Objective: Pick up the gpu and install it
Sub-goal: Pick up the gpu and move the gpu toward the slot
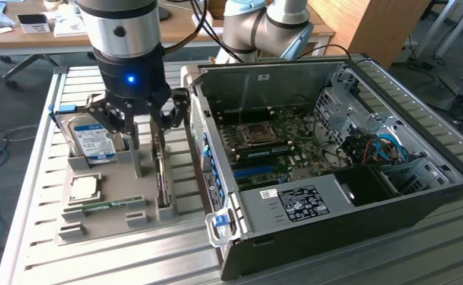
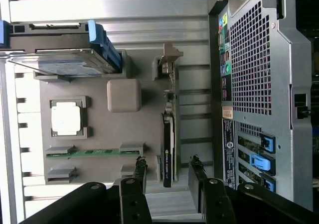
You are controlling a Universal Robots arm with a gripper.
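Gripper [image 2: 168, 160] jaws are spread wide astride the upright gpu [image 2: 168, 134]; if lowered off-centre, it could be struck and tipped

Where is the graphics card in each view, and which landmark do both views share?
Exterior view: graphics card on edge in the grey tray, under the pincer, beside the computer case.
Wrist view: graphics card on edge between the square grey block and the computer case.
Shared landmark: the hard drive.

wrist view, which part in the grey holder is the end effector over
The black-faced green card standing on edge: the open end effector hovers over it; silver hard drive, square processor and green memory stick sit aside.
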